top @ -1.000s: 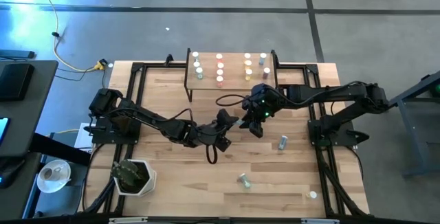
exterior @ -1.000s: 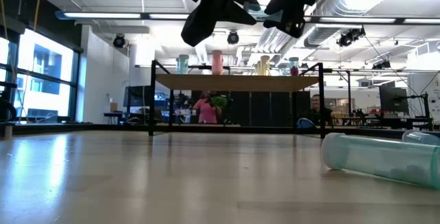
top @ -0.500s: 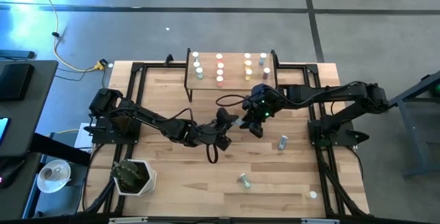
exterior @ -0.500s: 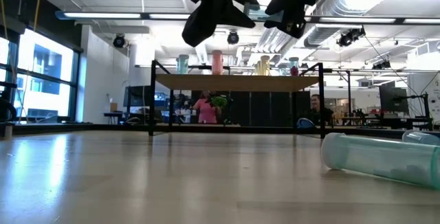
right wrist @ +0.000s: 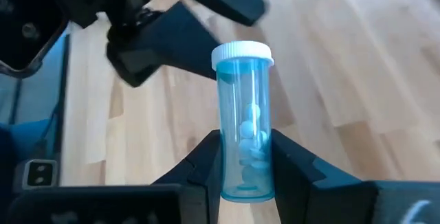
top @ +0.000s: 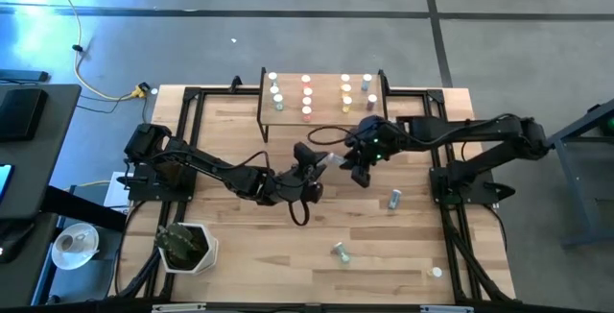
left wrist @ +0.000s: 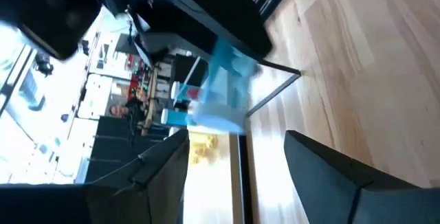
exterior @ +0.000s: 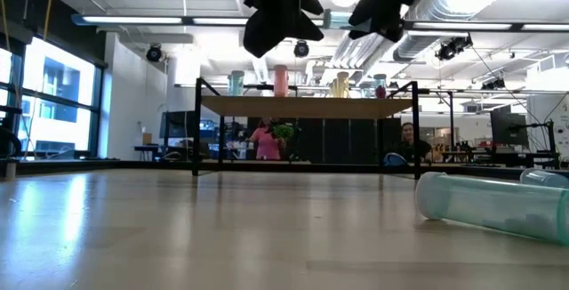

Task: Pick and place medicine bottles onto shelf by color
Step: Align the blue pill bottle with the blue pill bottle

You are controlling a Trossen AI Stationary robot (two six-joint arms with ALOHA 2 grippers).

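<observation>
A blue medicine bottle with a white cap is up in the air over the table's middle, and my right gripper is shut on it. My left gripper stands open just left of it, with its fingers on either side of the cap end and clear of it. In the high view my left gripper and my right gripper face each other in front of the shelf. Several capped bottles stand on the shelf in colour groups. The shelf also shows in the low view. My right gripper pinches the blue bottle's lower body between its two fingers. The fingers come from the table's right side, slanting down. The white cap end sticks out past them toward my left gripper. The bottle is lifted clear of the table.
A teal bottle lies on its side on the table right of centre, large in the low view. Another bottle lies farther from the front edge, and a white cap at the front right. A potted plant stands front left.
My left gripper has rolled about its own line and opened, letting go of the blue bottle. The bottle stays in my right gripper, clear of the table.
</observation>
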